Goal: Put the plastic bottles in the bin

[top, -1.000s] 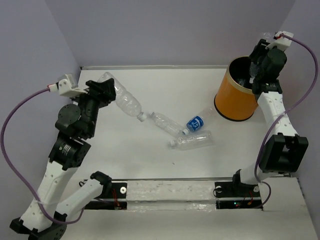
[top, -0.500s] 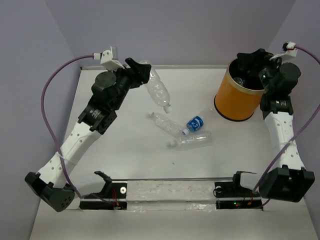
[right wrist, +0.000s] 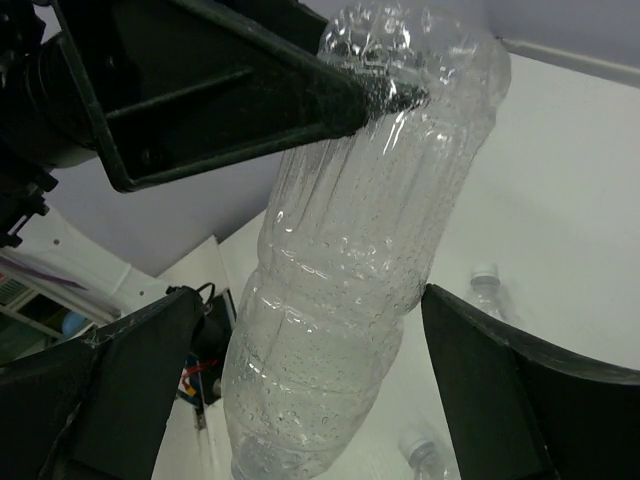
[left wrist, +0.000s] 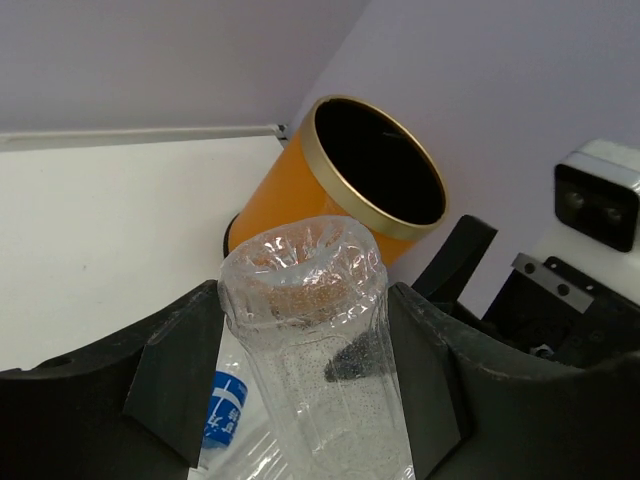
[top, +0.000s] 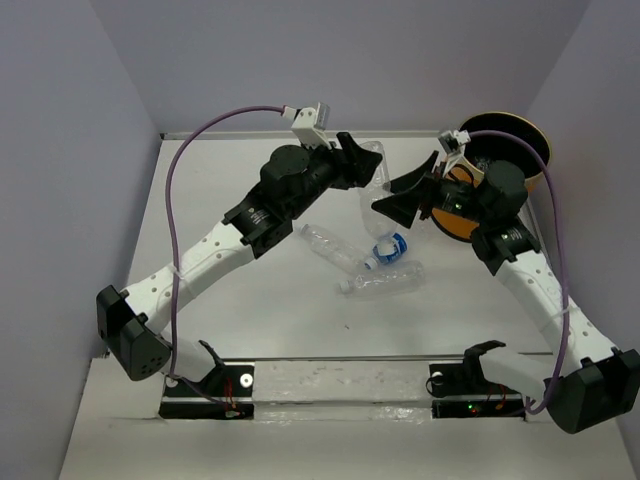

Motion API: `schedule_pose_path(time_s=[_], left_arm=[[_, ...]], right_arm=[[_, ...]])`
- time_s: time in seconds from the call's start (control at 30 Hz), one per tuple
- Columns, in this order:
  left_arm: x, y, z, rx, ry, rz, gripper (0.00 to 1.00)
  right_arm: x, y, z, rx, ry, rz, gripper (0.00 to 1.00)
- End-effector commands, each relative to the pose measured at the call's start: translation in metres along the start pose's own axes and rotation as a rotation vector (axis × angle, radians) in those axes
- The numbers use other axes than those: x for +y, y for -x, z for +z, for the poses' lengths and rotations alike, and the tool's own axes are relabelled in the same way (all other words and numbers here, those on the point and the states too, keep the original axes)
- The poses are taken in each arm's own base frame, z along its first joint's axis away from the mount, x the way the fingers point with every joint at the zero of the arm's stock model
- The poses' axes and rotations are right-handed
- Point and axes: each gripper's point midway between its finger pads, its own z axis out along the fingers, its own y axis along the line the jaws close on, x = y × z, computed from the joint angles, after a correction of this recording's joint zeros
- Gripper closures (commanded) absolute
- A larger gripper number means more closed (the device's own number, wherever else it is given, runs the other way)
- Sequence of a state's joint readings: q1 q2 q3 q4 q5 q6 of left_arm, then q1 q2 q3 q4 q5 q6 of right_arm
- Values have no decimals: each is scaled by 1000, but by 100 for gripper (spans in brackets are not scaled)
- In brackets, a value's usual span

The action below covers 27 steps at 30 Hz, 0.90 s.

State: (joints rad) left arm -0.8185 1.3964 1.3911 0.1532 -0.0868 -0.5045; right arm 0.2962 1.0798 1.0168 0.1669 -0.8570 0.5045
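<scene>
My left gripper (top: 368, 170) is shut on a clear crinkled plastic bottle (top: 375, 200) and holds it in the air left of the orange bin (top: 455, 228). In the left wrist view the bottle (left wrist: 310, 330) stands base-up between the jaws of the left gripper (left wrist: 305, 290), with the bin (left wrist: 340, 170) beyond. My right gripper (top: 392, 195) is open with its fingers on either side of this bottle. The right wrist view shows the bottle (right wrist: 350, 270) hanging cap-down inside the right gripper (right wrist: 310, 295), not touched by its fingers (right wrist: 490, 380).
Three more bottles lie mid-table: a clear one (top: 330, 245), one with a blue label (top: 392, 245) and another clear one (top: 385, 280). The right arm covers part of the bin. Purple walls close in the back and both sides.
My left arm swung right, carrying the bottle toward the bin. The right gripper left the bin's mouth, opened, and came left around the bottle.
</scene>
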Motion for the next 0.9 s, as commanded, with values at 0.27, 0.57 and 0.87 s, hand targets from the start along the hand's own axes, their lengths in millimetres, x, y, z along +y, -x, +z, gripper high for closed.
schedule_pose_path(time_s=[0.27,0.57,0.87], left_arm=[[-43,45,-20,-148,-150,10,24],[26,54,-78,-194,170,53,1],[101,-28,-109,-84,383,-40,1]], right_arm=[[7,-3,23,-16,33,34,37],[-53,62,14,-194,-245,-54,60],[-199,185,-153,-575,-946,-126,61]])
